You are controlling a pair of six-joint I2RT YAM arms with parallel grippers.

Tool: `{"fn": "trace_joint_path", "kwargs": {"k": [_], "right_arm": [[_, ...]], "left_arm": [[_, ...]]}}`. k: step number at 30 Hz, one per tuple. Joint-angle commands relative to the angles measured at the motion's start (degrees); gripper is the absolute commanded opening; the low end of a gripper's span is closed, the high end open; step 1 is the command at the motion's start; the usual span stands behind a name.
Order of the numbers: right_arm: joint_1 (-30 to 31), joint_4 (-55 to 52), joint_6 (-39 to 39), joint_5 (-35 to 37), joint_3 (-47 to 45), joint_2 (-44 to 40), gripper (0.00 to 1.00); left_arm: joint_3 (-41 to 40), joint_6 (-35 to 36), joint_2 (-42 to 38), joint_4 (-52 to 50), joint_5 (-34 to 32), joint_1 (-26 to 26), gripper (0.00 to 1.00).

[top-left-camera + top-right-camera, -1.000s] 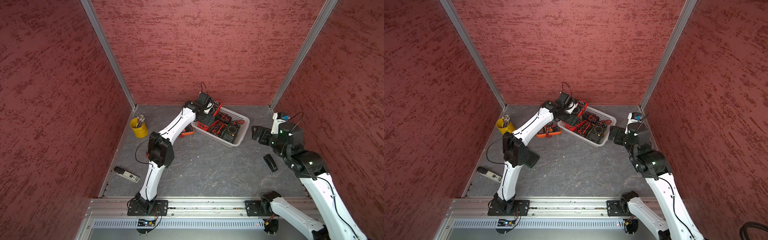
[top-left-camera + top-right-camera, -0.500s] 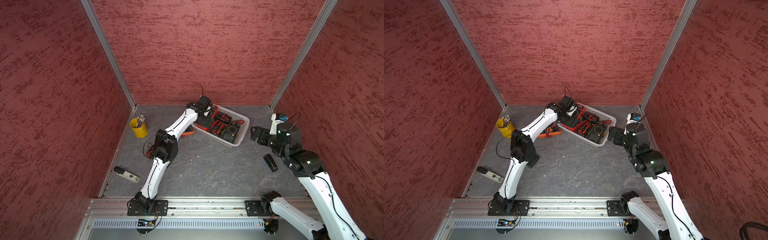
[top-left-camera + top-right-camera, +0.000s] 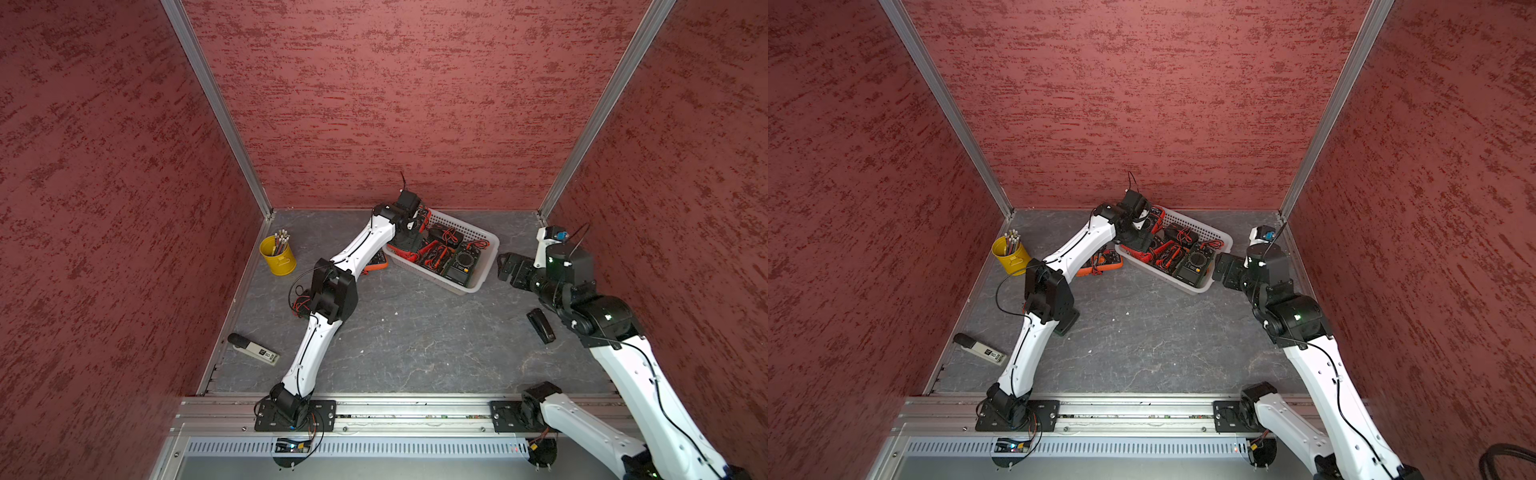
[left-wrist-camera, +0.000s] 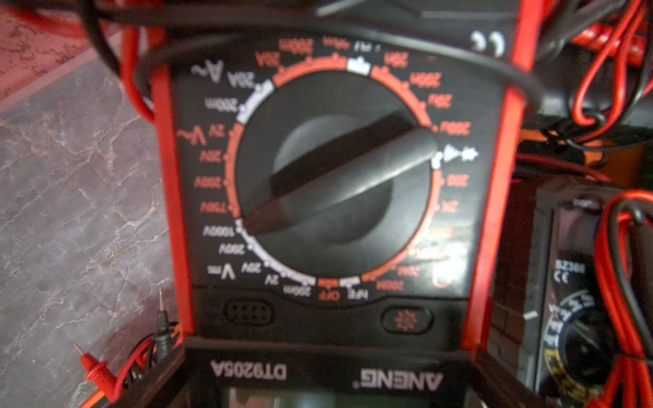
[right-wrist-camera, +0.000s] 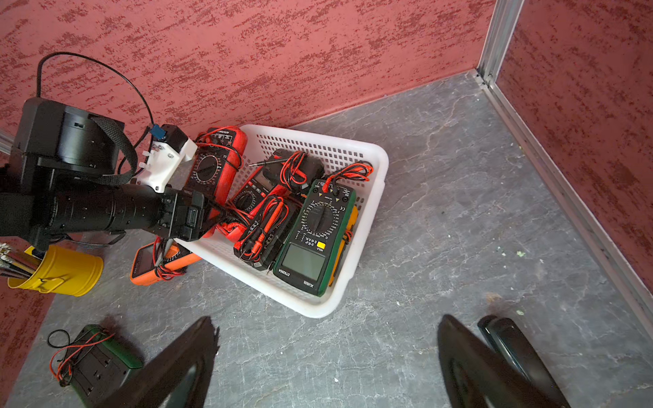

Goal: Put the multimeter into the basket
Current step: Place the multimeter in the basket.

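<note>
- The basket (image 3: 493, 243) sits at far centre, with several multimeters (image 3: 463, 266) in it.
- Another multimeter (image 5: 145, 263) lies on the table (image 3: 415, 340), just left of the basket.
- The pencil cup (image 3: 277, 259) stands further left.

Tilted red multimeter (image 5: 208, 169) at end of white perforated basket (image 5: 247, 277)

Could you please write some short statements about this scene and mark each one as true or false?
1. An orange multimeter lies on the table, outside the basket. True.
2. The yellow cup is empty. False: it holds pencils.
3. The right hand is open and holds nothing. True.
4. The green multimeter in the basket lies face down. False: its dial and screen face up.
5. The basket holds only one multimeter. False: several lie in it.
</note>
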Motion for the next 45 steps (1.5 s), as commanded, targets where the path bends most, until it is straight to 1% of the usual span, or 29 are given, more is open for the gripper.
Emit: {"fn": "trace_joint_path", "kwargs": {"k": [1,7,11,14,17,19,22,23,25,26,28,30,32,37,41,45], "right_arm": [[0.02,1.64,0.64,-0.68,-0.45,0.0,0.99],[-0.01,1.59,0.78,-0.57,-0.51,0.14,0.99],[-0.04,1.78,0.86,-0.7,-0.56,0.59,0.99],[0.01,1.76,0.96,-1.18,-0.45,0.9,0.99],[0.0,1.88,1.1,-1.22,-0.53,0.76,0.99],[0.01,1.85,1.19,-1.16,-0.62,0.64,0.99],[0.01,1.93,1.26,-1.12,-0.62,0.46,0.99],[-0.04,1.94,1.28,-1.16,-0.71,0.46,0.99],[-0.02,1.93,1.32,-1.21,-0.71,0.55,0.99],[-0.03,1.91,1.32,-1.23,-0.71,0.6,0.99],[0.0,1.89,1.45,-1.37,-0.8,0.64,0.99],[-0.05,1.85,1.39,-1.38,-0.88,0.64,0.99],[0.02,1.86,1.4,-1.37,-0.88,0.64,0.99],[-0.01,1.87,1.44,-1.47,-0.97,0.46,0.99],[0.02,1.85,1.61,-1.43,-1.15,0.37,0.99],[0.01,1.68,1.58,-1.41,-1.12,0.28,0.99]], "left_arm": [[2.13,-0.84,2.79,-1.63,-4.05,0.13,0.0],[3.43,-1.06,4.76,-3.28,-5.82,0.26,0.0],[3.43,-0.28,5.21,-4.0,-5.08,0.03,0.0],[3.29,1.56,5.59,-5.44,-3.82,-0.41,0.06],[3.01,3.3,5.81,-6.6,-3.94,-1.1,0.08],[2.69,3.82,5.78,-6.78,-3.71,-1.29,0.12],[2.55,4.25,5.74,-6.93,-2.9,-1.64,0.26],[2.55,4.24,5.63,-6.94,-2.4,-1.84,0.35],[2.55,4.37,5.33,-7.08,-1.65,-2.1,0.6],[2.55,4.41,5.06,-7.09,-1.44,-2.32,0.69],[2.54,4.33,4.58,-7.35,-1.59,-2.55,0.85],[2.55,4.07,4.05,-7.62,-1.85,-2.64,0.94],[2.57,3.67,3.24,-7.86,-2.05,-2.62,1.0],[1.92,2.75,0.16,-8.91,-3.58,-2.81,1.0],[-2.32,2.36,-4.48,-7.32,-4.58,-2.82,1.0],[-7.84,2.54,-10.2,-5.51,-4.14,-2.81,1.0]]}}
